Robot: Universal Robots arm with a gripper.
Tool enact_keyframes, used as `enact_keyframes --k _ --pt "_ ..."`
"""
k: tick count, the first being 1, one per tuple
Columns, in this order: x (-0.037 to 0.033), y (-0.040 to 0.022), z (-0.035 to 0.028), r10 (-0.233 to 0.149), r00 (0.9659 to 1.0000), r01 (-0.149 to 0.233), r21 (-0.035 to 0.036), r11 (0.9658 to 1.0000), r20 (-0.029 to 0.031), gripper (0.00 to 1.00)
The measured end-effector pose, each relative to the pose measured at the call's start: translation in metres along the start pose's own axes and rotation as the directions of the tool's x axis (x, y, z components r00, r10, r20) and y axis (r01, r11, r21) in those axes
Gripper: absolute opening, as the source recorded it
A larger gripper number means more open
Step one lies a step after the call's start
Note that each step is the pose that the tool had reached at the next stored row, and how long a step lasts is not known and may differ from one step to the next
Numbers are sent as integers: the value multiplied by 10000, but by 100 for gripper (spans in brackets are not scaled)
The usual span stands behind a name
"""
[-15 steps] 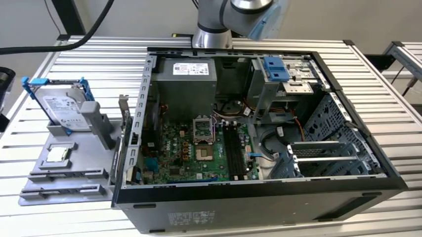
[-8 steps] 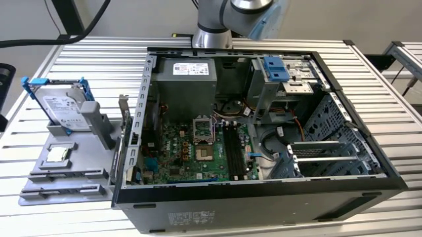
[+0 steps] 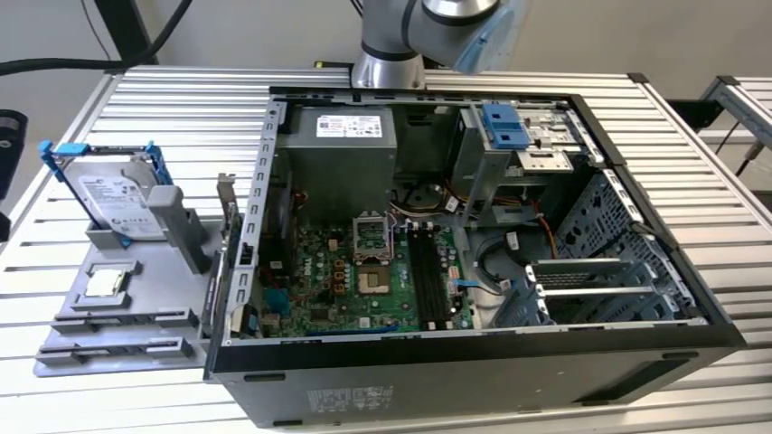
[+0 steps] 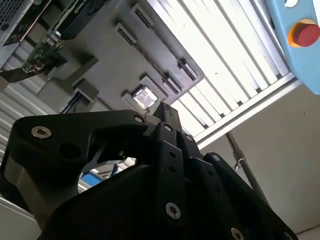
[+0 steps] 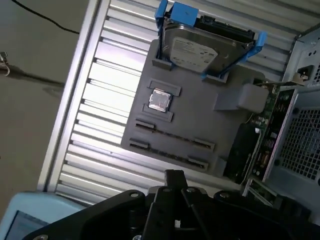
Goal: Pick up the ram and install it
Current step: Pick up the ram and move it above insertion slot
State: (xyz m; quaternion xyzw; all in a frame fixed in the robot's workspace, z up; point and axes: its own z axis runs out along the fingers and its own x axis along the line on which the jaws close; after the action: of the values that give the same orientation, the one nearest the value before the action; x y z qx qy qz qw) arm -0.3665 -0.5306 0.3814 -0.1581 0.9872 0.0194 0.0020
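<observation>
Closest to your lens, the gripper (image 5: pixel 174 176) faces the grey tray (image 3: pixel 115 363); you cannot tell whether it is open or closed. Rightward, inside the computer case (image 3: pixel 483 389), the motherboard's ram (image 3: pixel 425 267) slots seemingly stand empty.

We took this for a robotics lab or test workshop; a robot arm (image 3: pixel 399 41) stood at the far side of a slatted aluminium table (image 3: pixel 133 108); an opened computer case (image 3: pixel 483 380) lay on it with its motherboard (image 3: pixel 362 280) bared, beside a grey parts fixture (image 3: pixel 121 348) holding a hard drive (image 3: pixel 115 194); we saw a light-blue control pendant (image 4: pixel 310 65) with a red button (image 4: pixel 305 34), black cables (image 3: pixel 49 65) and a bare floor (image 5: pixel 30 60).
</observation>
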Motion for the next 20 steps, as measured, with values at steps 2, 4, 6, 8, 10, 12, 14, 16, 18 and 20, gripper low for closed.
enact_keyframes --k 2,4,6,8,10,12,14,16,18,20 --pt "0 0 0 -365 9993 365 9 9993 -17 0" --pt "0 0 -1 -728 9973 728 14 9973 -35 0" --pt "0 0 0 -1086 9941 1086 17 9941 -52 0" --pt "0 0 0 -1453 9894 1454 20 9894 -69 0" --pt "0 0 0 -1804 9835 1805 24 9836 -87 0" --pt "0 0 0 -2156 9764 2157 26 9765 -104 0" --pt "0 0 -1 -2482 9686 2482 25 9687 -119 0" --pt "0 0 0 -2820 9593 2820 21 9594 -132 0" --pt "0 0 0 -3164 9485 3164 18 9486 -147 0" --pt "0 0 0 -3498 9367 3498 14 9368 -162 0"
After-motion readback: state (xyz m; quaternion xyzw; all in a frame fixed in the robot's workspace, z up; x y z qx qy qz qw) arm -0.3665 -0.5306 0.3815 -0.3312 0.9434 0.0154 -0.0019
